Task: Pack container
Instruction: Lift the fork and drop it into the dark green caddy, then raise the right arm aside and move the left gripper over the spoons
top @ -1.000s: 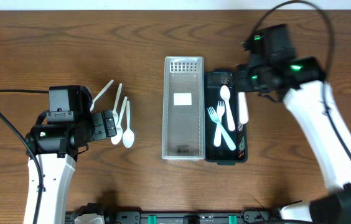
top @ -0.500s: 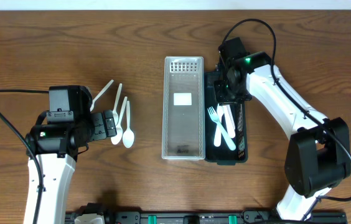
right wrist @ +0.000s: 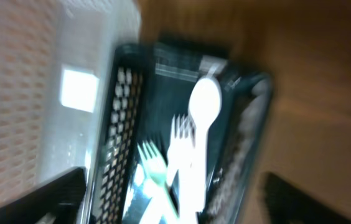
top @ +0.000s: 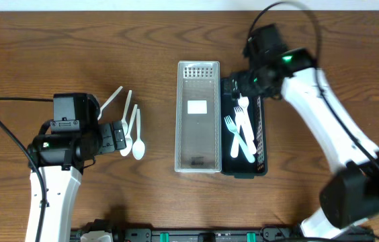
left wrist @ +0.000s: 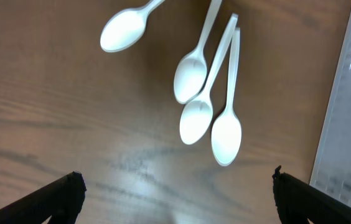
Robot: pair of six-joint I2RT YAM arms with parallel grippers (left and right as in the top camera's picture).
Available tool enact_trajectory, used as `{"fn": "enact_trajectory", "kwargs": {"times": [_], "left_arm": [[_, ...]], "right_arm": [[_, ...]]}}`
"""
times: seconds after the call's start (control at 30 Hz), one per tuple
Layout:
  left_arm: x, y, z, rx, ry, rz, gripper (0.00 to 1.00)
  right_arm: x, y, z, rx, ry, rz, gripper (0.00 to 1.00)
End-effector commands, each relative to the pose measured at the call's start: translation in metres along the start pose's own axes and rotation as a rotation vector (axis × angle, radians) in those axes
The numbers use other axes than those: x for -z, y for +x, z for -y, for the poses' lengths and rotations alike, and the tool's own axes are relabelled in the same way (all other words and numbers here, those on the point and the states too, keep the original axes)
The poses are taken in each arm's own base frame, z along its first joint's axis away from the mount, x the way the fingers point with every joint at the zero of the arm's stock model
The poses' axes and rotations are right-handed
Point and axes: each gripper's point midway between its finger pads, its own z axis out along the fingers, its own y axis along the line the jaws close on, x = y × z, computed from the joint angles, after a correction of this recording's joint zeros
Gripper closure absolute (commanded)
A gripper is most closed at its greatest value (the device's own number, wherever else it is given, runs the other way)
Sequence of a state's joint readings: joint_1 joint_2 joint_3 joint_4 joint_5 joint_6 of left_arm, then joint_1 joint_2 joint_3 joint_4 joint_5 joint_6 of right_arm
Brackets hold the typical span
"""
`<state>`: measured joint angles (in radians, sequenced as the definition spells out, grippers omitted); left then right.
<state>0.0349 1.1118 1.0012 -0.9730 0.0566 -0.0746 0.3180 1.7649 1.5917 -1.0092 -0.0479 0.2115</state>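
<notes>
- Left tool [left wrist: 175, 193]: jaws wide, empty, just left of four white spoons [left wrist: 195, 121] lying loose on the table [left wrist: 51, 93], well left of the clear bin [top: 179, 121].
- Right tool [right wrist: 185, 199]: jaws wide, empty, over the far end of the black basket [top: 262, 144], which holds forks [top: 230, 124].
- The spoons are judged light, stiff, thin and slippery plastic; pinch one at mid-handle.
- Since a second ago: the white piece then held outside the black basket now lies inside it; the left arm is unchanged.

white arm links [top: 55, 195], black joints [top: 68, 111], black cables [top: 15, 99], green lights [top: 285, 58]
</notes>
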Motion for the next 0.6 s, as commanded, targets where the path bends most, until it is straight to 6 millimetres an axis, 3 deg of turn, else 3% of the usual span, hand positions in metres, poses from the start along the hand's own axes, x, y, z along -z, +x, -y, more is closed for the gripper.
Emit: {"fn": "enact_trajectory", "kwargs": {"times": [0.0, 0.13, 0.3, 0.43, 0.57], "left_arm": [[0.022, -0.017, 0.003, -0.076, 0.01, 0.044, 0.02], [0.049, -0.054, -0.001, -0.168, -0.042, 0.094, 0.02], [0.066, -0.117, 0.001, -0.297, -0.061, 0.118, 0.02], [0.046, -0.154, -0.007, -0.334, -0.077, 0.085, 0.02], [0.001, -0.16, -0.017, -0.399, -0.079, -0.013, 0.02]], "right_arm": [[0.075, -0.034, 0.024, 0.006, 0.034, 0.206, 0.01], [0.108, -0.028, 0.065, -0.081, 0.082, 0.247, 0.01], [0.11, 0.0, 0.101, -0.173, 0.133, 0.145, 0.01], [0.105, 0.016, 0.115, -0.208, 0.152, 0.084, 0.01], [0.101, 0.021, 0.121, -0.214, 0.16, 0.066, 0.01]]}}
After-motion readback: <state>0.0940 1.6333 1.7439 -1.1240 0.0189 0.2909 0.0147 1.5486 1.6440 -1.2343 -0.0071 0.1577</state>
